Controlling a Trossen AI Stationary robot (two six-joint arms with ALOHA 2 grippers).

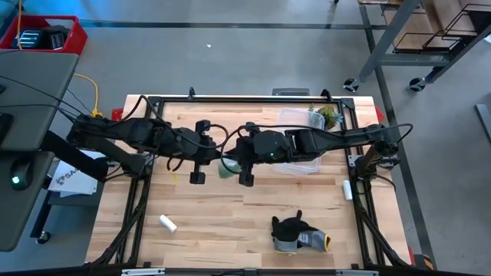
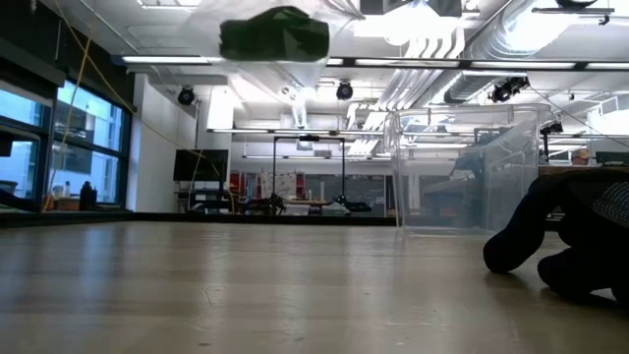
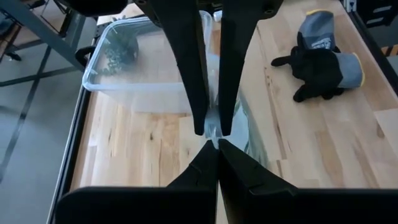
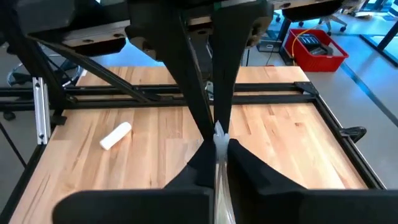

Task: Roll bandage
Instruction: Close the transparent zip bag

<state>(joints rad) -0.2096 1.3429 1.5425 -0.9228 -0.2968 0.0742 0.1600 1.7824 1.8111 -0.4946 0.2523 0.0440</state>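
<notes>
High view shows both grippers [image 1: 225,162] meeting mid-table, fingers pinched together on the mostly hidden bandage [image 1: 224,170].

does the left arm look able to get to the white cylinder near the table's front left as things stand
Probably not right now. The white cylinder lies in the open with nothing around it, but the left gripper is shut on the bandage mid-table, tip to tip with the right gripper.

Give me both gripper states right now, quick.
Left gripper: closed, pinching the bandage above the table's middle.
Right gripper: closed on the same bandage, tip to tip with the left.
</notes>
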